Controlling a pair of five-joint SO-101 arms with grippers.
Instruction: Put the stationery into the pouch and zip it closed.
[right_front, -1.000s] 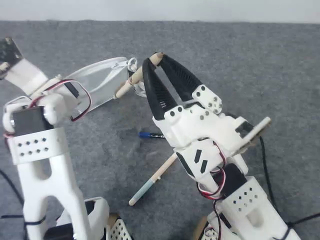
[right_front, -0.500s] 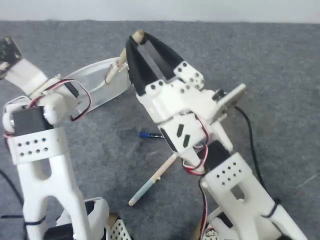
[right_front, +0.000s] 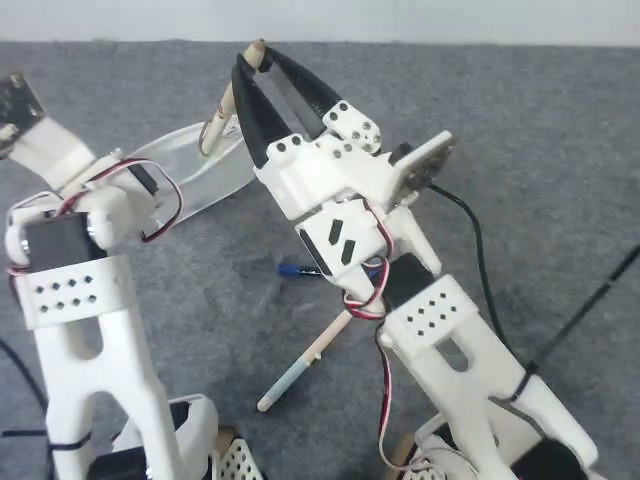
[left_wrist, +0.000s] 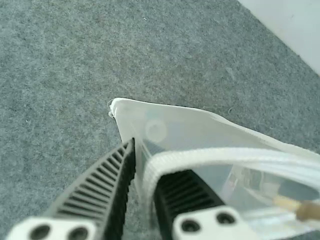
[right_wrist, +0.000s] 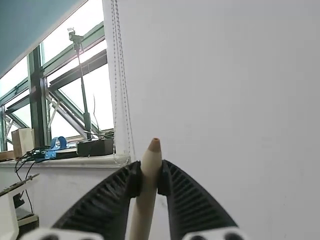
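Observation:
A clear pouch (right_front: 195, 170) with a white zip edge lies at the back left of the grey table; my left gripper (left_wrist: 142, 172) is shut on its zip edge (left_wrist: 210, 157). My right gripper (right_front: 257, 62) is raised above the pouch's open end, shut on a beige wooden pencil (right_front: 222, 108) whose lower end dips into the pouch. The pencil's tip (right_wrist: 151, 152) pokes up between the right fingers (right_wrist: 172, 182), and its other end (left_wrist: 300, 209) shows inside the pouch. A beige pen with a teal end (right_front: 305, 360) and a blue-capped pen (right_front: 295, 270) lie on the table.
The grey carpet-like table surface (right_front: 540, 150) stretches open to the right and back. The white arm bases (right_front: 85, 330) stand at the front, close to the loose pens.
My right gripper has swung left and back with the pencil, carrying it from beside the pouch's mouth to over the pouch. The left arm has kept still.

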